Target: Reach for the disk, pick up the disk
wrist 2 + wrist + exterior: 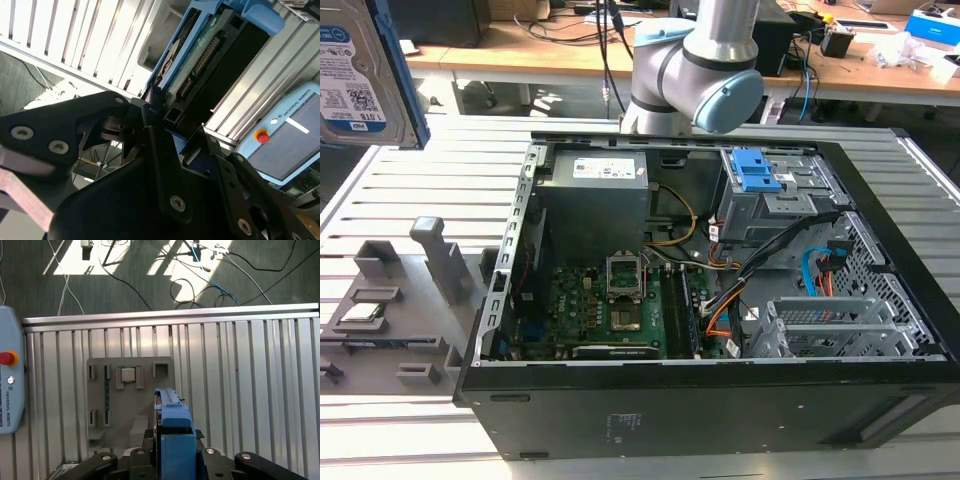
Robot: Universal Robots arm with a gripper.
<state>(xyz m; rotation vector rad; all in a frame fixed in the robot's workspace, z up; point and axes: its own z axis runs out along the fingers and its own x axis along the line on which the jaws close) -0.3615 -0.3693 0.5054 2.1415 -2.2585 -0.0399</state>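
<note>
The disk (358,75) hangs in the air at the exterior view's upper left, its white-and-blue label facing the camera and a blue rail along its right edge. In both wrist views my gripper (174,439) (172,125) is shut on it. The first wrist view shows the disk (172,412) edge-on, its blue rail between the black fingers (150,436), above the grey fixture plate (100,390). In the second wrist view the disk (210,55) juts out past the fingers (150,117), showing its connector edge and blue rails.
An open computer case (880,300) covers most of the slatted metal table (410,190), with a grey drive cage and blue latch (757,170) inside. The fixture plate (420,330) carries a small silver chip (360,313). A teach pendant (10,385) lies on the table. Cables cross the floor (150,275).
</note>
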